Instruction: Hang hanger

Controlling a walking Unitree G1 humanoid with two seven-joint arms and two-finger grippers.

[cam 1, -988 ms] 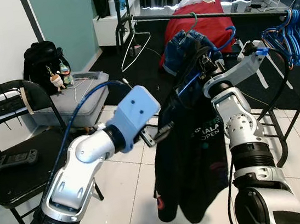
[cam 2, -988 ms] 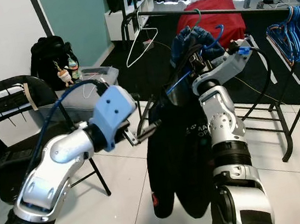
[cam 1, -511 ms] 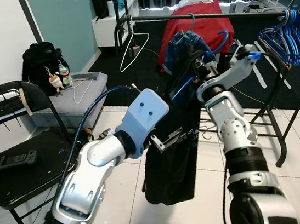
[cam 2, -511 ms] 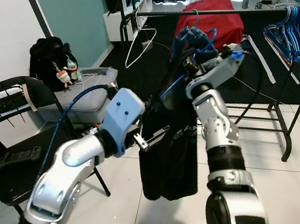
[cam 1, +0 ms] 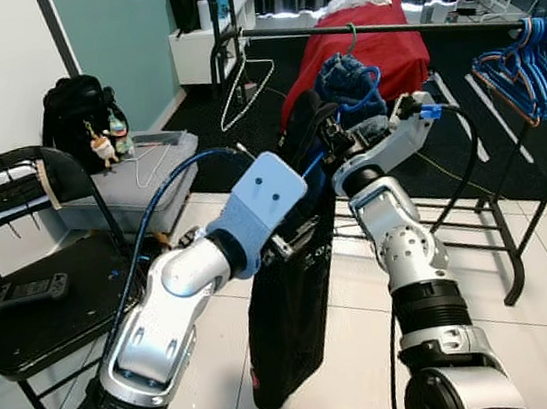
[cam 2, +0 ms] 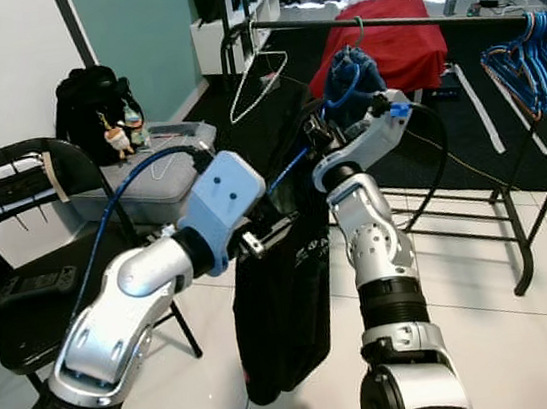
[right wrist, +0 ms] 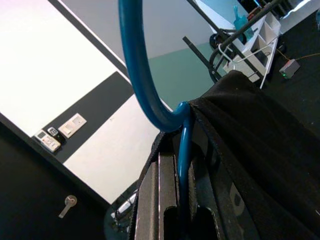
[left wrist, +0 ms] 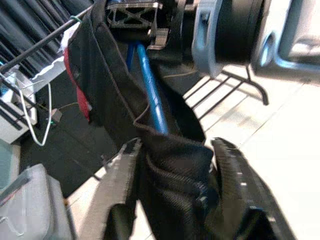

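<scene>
A blue hanger [cam 1: 371, 85] carries a black garment [cam 1: 287, 304] that hangs down between my arms. My right gripper [cam 1: 331, 138] is shut on the hanger's neck [right wrist: 184, 150], just under the curved hook [right wrist: 136, 75]. My left gripper [cam 1: 293, 238] is open around a bunched fold of the garment [left wrist: 175, 165], lower down and to the left; cloth fills the gap between its fingers [left wrist: 120, 185]. The hanger's blue arm [left wrist: 150, 90] runs inside the cloth. A dark clothes rail [cam 1: 381, 27] crosses behind, above and beyond the hook.
On the rail hang a white wire hanger [cam 1: 242, 82], a blue denim piece [cam 1: 342, 72] and several blue hangers [cam 1: 528, 65]; red cloth lies behind it. A black chair [cam 1: 28, 328] with a remote [cam 1: 28, 290] stands left. Backpack [cam 1: 80, 114] and grey box [cam 1: 138, 172] sit behind it.
My right gripper has swung left with the hanger, and the garment now hangs further left and narrower. My left gripper has stayed at about the same height with the cloth between its fingers.
</scene>
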